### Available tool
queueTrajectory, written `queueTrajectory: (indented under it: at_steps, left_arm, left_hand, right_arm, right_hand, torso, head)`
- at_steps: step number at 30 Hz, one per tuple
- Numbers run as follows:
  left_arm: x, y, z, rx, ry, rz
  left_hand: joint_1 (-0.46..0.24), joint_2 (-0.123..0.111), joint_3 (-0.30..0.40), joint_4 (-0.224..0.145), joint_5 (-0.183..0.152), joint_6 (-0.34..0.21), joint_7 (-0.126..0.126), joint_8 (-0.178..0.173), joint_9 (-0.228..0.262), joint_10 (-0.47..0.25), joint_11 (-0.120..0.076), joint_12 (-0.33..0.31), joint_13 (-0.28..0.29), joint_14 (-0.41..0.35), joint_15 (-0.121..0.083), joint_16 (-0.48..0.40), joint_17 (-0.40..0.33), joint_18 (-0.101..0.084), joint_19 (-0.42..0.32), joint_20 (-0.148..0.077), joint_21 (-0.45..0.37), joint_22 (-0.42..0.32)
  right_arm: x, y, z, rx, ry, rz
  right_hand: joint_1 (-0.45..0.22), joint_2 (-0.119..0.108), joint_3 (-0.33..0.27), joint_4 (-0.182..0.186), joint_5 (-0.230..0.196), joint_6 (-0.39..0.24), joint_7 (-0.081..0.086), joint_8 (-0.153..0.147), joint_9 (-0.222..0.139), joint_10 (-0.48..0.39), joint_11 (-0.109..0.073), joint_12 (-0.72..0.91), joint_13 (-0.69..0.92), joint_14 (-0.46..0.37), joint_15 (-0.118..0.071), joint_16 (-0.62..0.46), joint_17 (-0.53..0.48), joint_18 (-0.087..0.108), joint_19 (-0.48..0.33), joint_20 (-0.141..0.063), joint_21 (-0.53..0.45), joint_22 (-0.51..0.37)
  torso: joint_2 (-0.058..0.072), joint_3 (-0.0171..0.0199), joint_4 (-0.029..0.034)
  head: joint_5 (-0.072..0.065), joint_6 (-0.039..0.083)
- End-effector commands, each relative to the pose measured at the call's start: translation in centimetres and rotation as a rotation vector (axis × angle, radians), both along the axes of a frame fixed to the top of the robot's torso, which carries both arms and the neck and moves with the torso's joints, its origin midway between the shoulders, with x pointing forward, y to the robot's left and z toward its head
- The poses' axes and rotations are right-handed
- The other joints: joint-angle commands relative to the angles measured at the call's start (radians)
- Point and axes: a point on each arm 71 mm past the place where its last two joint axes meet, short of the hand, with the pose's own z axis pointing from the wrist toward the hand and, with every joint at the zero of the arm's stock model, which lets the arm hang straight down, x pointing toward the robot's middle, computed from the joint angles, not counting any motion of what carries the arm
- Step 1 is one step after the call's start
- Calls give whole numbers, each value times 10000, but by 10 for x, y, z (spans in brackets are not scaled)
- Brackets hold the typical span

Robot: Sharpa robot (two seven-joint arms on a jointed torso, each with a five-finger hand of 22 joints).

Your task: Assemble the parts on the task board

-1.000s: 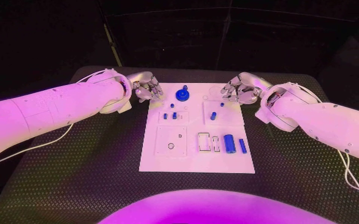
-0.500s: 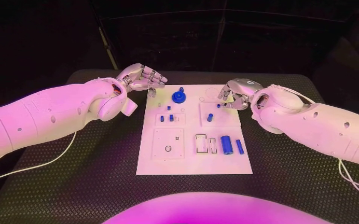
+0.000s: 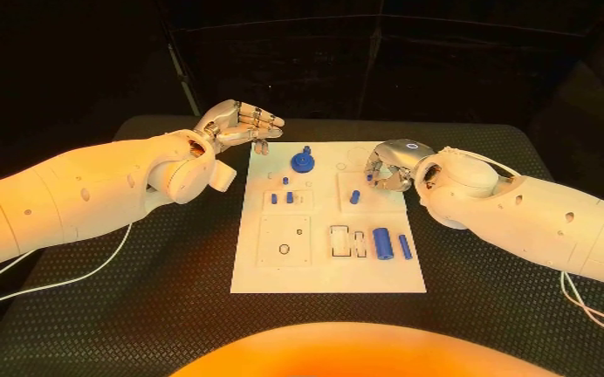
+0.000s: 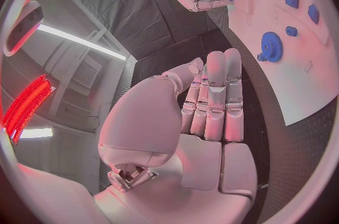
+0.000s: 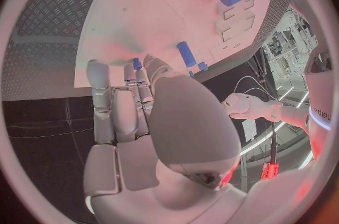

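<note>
Both hands empty: left hand (image 3: 238,127) raised off the board's (image 3: 330,279) far left corner, fingers straight and together; right hand (image 3: 389,166) low at the far right edge, fingers loosely curled. Probably poised to pick. Blue parts (image 3: 381,243) untouched on board, gear (image 3: 304,161) at far end.

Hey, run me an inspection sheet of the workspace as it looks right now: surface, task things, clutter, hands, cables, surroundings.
Surface: black table with a textured top, carrying the white task board at its middle.
Job's things: blue gear near the board's far edge; small blue pegs at mid-board; blue cylinder and thinner blue pin lying toward the near right.
Clutter: nothing seen.
Hands: left hand raised over the board's far left corner, fingers together, holding nothing; right hand low at the far right edge, whether it holds anything cannot be told.
Cables: white cable trailing under the left arm.
Surroundings: dark backdrop.
</note>
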Motion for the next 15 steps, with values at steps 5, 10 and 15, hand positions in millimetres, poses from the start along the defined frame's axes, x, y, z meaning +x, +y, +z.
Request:
queueTrajectory:
  at_steps: [5,10,15]
  left_arm:
    - [0,-1,3,-336,-172,90]
    - [1,-1,3,-292,-136,157]
    - [1,0,3,-273,-118,183]
  left_hand:
    - [19,41,-24,-48,-15,38,38,-8,-11,-32,23,41,-6,-57,12,-66,-33,130,-70,-4,-72,-24]
    - [9,42,-30,-43,-16,36,41,-11,-12,-37,25,43,-7,-57,15,-80,-41,129,-74,-2,-79,-29]
    - [9,42,-30,-43,-16,36,41,-11,-12,-37,25,43,-7,-57,15,-80,-41,129,-74,-2,-79,-29]
  right_arm:
    - [0,3,-5,-292,164,226]
    - [1,5,-7,-302,207,247]
    - [2,5,-8,-291,198,213]
  right_hand:
    - [143,120,420,-145,-187,327,-63,2,28,244,-57,-148,-224,370,-42,78,8,-90,5,-63,108,93]
    - [96,120,637,-223,-211,401,-66,-20,18,353,-54,-218,-346,369,-48,110,20,-98,-5,-67,164,149]
    - [41,114,881,-329,-227,456,-61,-55,9,452,-54,-292,-470,362,-46,131,16,-100,-25,-69,213,191]
  torso:
    - [-1,0,1]
    - [-5,3,-1]
    - [3,1,-3]
  head:
    - [3,-27]
    - [21,-44]
    - [24,-41]
